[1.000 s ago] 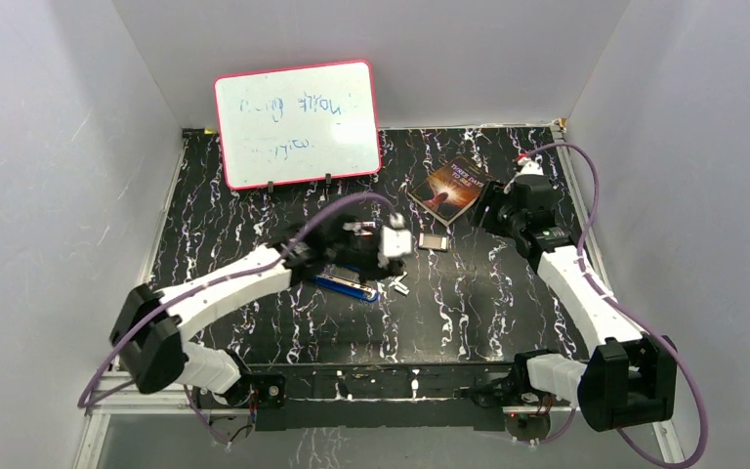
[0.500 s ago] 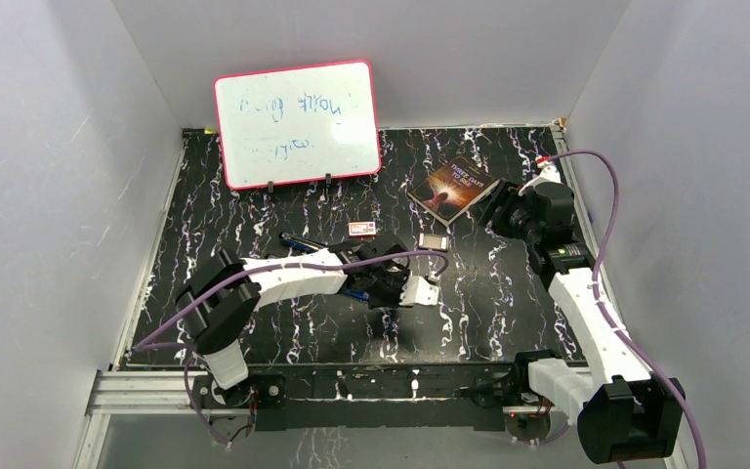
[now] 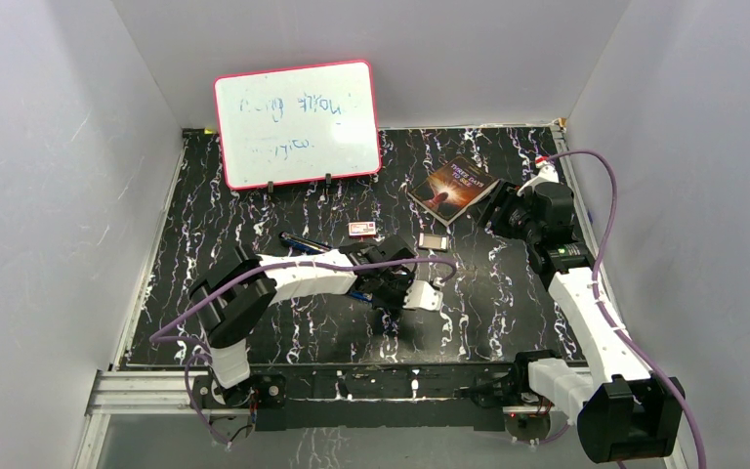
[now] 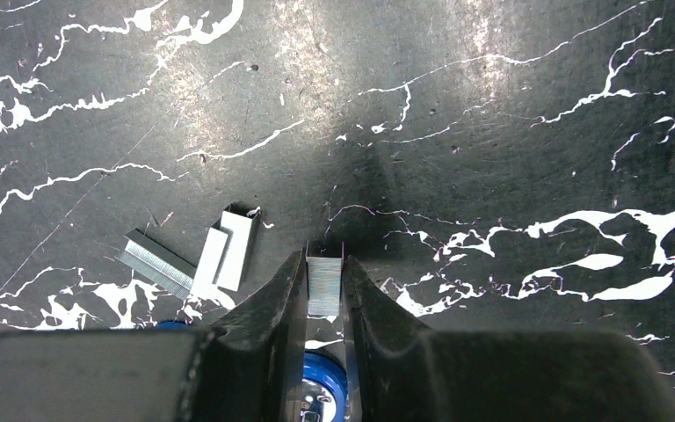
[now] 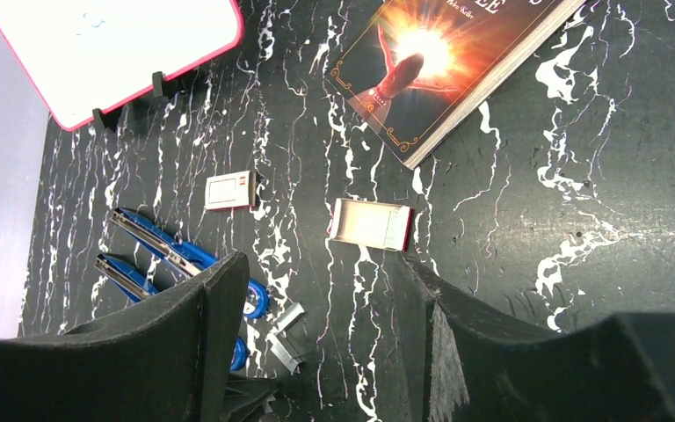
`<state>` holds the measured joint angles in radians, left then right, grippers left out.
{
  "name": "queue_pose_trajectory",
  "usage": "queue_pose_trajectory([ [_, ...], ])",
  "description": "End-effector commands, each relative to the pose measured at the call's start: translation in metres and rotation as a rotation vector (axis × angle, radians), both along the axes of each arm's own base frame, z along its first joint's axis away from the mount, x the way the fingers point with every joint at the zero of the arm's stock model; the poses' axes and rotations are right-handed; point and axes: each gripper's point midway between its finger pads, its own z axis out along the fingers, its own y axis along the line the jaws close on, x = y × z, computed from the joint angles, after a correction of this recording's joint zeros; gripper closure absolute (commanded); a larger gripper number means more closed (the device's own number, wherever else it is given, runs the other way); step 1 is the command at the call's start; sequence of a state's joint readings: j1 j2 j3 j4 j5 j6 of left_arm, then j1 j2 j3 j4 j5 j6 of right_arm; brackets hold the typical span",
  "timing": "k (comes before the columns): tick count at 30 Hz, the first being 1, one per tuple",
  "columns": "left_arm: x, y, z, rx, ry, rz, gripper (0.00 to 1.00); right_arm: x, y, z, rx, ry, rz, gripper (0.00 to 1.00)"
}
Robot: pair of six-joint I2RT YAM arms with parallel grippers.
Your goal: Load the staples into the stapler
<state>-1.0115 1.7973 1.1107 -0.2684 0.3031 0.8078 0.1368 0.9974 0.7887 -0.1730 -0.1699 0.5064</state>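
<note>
A short staple strip (image 4: pixel 323 290) is pinched between the fingers of the left gripper (image 4: pixel 323 264), which is clamped on its two long sides. The strip's long axis runs in line with the fingers, its far end pointed away from the wrist and set just past the fingertips. Whether it touches the table (image 4: pixel 492 105) cannot be told.

More loose staple strips (image 4: pixel 154 262) are seen lying flat on the table just beside that gripper, to its left in the wrist view. They are set aslant and touch one another at one end.

A blue part of the stapler (image 5: pixel 176 253) is glimpsed between the roots of the left fingers. From the right wrist the stapler is shown opened, its two limbs splayed. In the overhead view it is largely covered by the left arm (image 3: pixel 303 278).

The right gripper (image 5: pixel 321 290) is held wide apart with nothing in it, near the book (image 5: pixel 439 61). A small white box (image 5: pixel 230 190) and a small open box (image 5: pixel 371 223) are placed between stapler and book. A whiteboard (image 3: pixel 298 122) is propped at the far edge.
</note>
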Motion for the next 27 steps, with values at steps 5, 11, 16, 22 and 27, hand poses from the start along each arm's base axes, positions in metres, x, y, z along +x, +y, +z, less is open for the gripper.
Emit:
queue_pose_trajectory([
  [5,-0.002,-0.002,-0.002,0.011,-0.015,-0.032,0.86,0.004,0.003,0.009,0.010,-0.047,0.023,0.30],
  [11,-0.005,0.002,-0.006,0.019,-0.011,-0.040,0.77,0.003,0.003,0.007,0.006,-0.042,0.030,0.30],
  [16,-0.007,0.002,-0.004,0.012,-0.007,-0.043,0.70,0.003,0.003,0.008,-0.001,-0.044,0.034,0.30],
  [22,-0.007,-0.008,0.038,-0.088,-0.019,-0.017,0.66,0.001,0.003,0.020,0.003,-0.111,0.039,0.29],
  [27,0.012,-0.019,0.097,-0.277,-0.083,0.158,0.56,0.000,0.009,0.028,0.024,-0.199,0.071,0.30],
])
